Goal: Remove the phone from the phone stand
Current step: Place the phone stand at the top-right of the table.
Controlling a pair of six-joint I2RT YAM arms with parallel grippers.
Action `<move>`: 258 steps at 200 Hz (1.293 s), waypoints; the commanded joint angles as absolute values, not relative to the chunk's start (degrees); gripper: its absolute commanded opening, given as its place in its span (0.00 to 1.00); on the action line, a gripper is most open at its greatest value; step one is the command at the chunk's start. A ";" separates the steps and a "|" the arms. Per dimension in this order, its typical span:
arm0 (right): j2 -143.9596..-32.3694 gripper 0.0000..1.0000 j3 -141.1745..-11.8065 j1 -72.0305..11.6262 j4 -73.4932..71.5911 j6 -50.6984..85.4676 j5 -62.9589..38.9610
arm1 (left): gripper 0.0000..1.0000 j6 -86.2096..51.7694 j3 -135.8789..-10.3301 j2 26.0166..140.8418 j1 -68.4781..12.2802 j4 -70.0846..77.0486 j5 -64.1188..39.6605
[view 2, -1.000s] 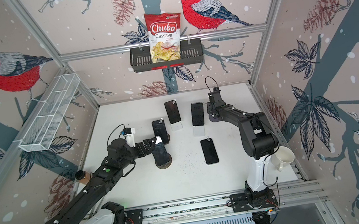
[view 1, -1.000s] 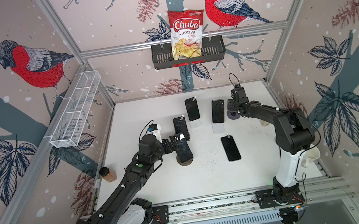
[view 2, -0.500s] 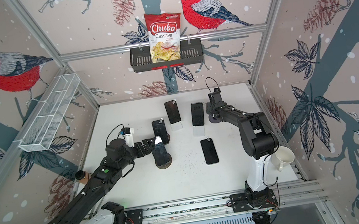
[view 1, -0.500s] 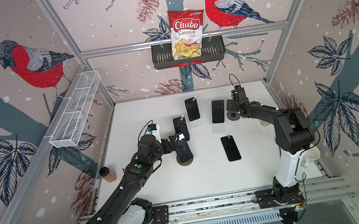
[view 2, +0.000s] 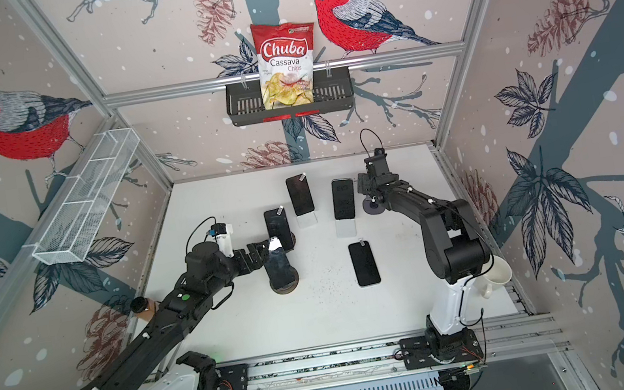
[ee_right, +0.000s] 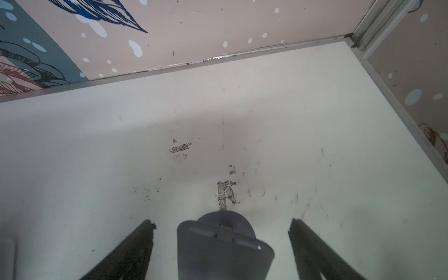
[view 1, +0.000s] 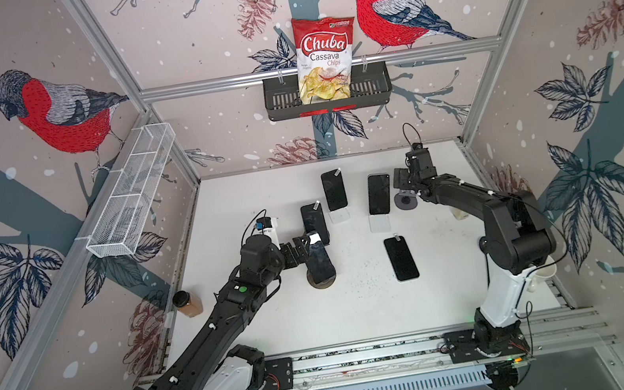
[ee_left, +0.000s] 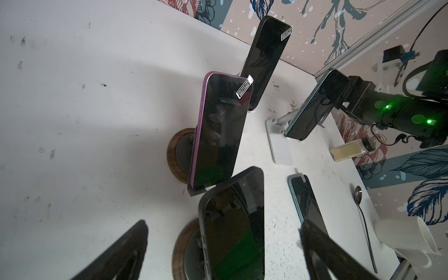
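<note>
The black phone [view 1: 320, 263] leans on a wooden stand [view 1: 321, 284] in the middle of a top view, the left claw [ee_left: 223, 224] wide apart close by it and the right claw [ee_right: 221, 223] apart too; it looks hard, slippery and breakable, so pinching its long edges seems best

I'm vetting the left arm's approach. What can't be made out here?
- Nearest phone: lower end and seat on the wooden stand, cut off by the left wrist view's edge.
- Left gripper: any contact with that phone; fingers blurred there, too small in top views.
- Grey stand: lower part cut off in the right wrist view.
</note>
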State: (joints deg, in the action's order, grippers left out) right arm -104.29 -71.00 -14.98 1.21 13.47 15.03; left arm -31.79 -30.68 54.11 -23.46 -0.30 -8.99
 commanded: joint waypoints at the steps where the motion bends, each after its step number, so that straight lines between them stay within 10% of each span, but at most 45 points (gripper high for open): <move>1: -101.89 0.91 -70.84 -14.95 1.72 14.02 16.43 | 0.97 -32.95 -30.48 52.91 -23.55 -0.09 -8.62; 258: -67.85 0.91 -48.73 -42.24 9.54 24.59 14.77 | 0.97 -45.59 -41.51 61.44 -42.88 -18.36 13.03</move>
